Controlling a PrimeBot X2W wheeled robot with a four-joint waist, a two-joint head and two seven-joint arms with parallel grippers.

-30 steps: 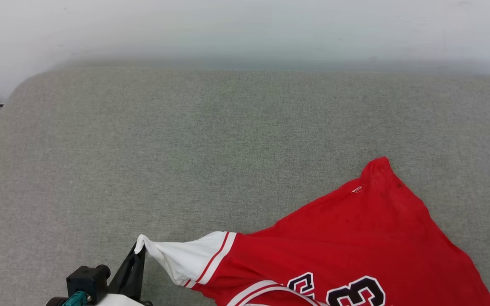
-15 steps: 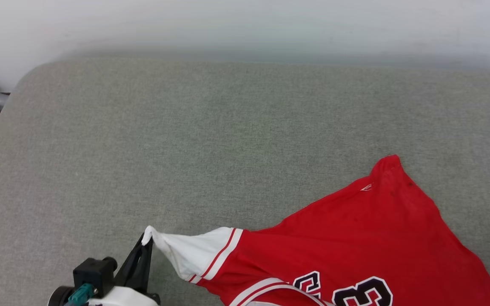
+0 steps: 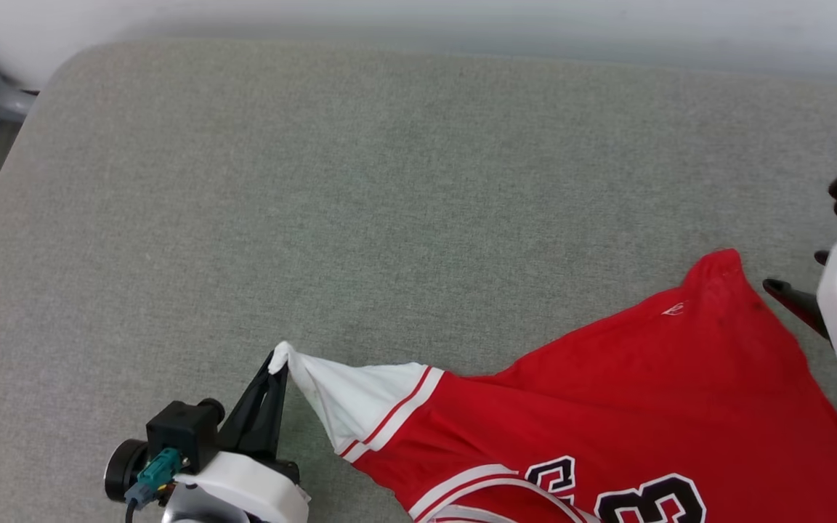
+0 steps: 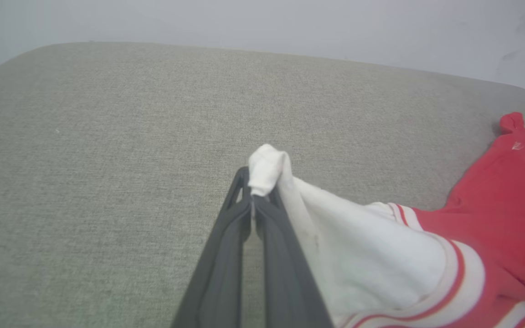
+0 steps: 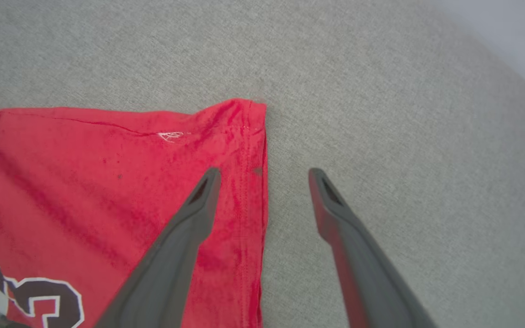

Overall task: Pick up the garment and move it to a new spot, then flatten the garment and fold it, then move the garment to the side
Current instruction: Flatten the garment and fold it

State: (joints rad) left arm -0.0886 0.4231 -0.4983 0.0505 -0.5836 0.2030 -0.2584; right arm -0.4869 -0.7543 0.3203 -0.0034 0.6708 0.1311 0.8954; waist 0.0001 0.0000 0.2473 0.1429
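Reads as a black, white-outlined 3 (image 3: 651, 503) on the red garment (image 3: 607, 385), at 5 o'clock in the head view; stands beside cut-off, unreadable lettering (image 3: 556, 472). Small white stitched mark (image 3: 673, 309): illegible.

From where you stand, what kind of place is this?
Probably an indoor room: a grey padded fabric surface, like a mattress or sofa seat, against a plain pale wall, with a red garment on it.

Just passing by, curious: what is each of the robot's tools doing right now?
Left tool: closed, pinching the garment by its white sleeve tip.
Right tool: open, holding nothing, over the garment's red edge.
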